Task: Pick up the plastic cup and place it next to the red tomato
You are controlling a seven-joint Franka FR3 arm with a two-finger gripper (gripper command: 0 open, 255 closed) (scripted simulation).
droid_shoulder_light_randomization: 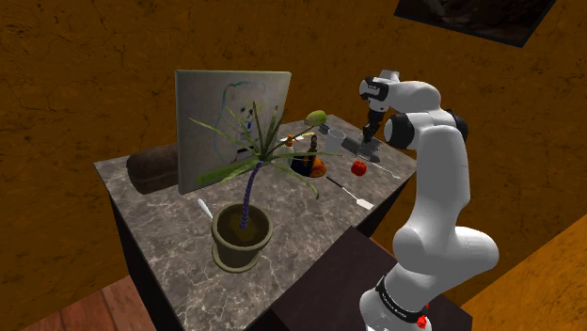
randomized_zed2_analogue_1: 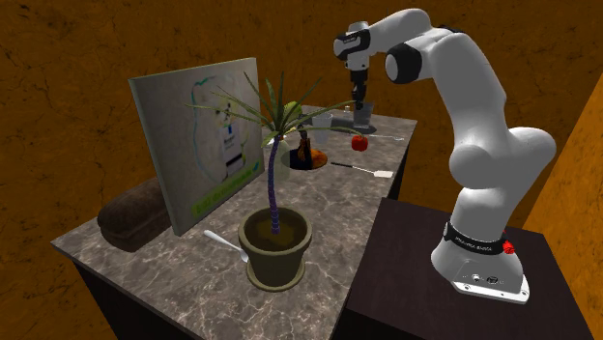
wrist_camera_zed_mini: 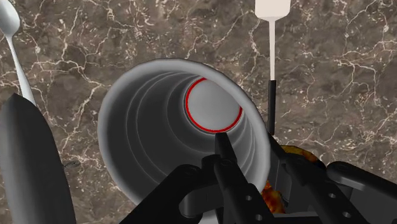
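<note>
Fingers (wrist_camera_zed_mini: 222, 162) are pinching the near wall of the pale grey ribbed cup (wrist_camera_zed_mini: 146, 127): one tip is sitting inside the rim and the other outside, closed down to roughly wall thickness, with nothing else in the grip. In the shoulder view this is all sitting right of centre in the upper half of the frame, at the right-hand end of the dark marble tabletop (droid_shoulder_light_randomization: 179, 202). The small round red tomato (droid_shoulder_light_randomization: 358, 167) is showing just below the cup in that frame. Can't tell whether the cup base is resting on the tabletop or hanging just clear. I'm reading this as the carry/place step, with little travel left. A one-wall pinch is likely letting the cup hang off-axis, so I'm suggesting moving slowly with no wrist rotation, lowering straight until the base is sitting flat, then opening. I'm aiming for bare marble beside the tomato, near but not touching, since it's round and probably rolling if nudged. I'm watching the neighbours too: the dark bowl with orange contents (droid_shoulder_light_randomization: 309, 167) is sitting left of the tomato, the white-bladed spatula with a black handle (droid_shoulder_light_randomization: 357, 199) is lying below it in frame, and a pale spoon (wrist_camera_zed_mini: 7, 25) is lying close by. On release, I'm suggesting lifting straight up so the inner finger isn't dragging the rim over.
</note>
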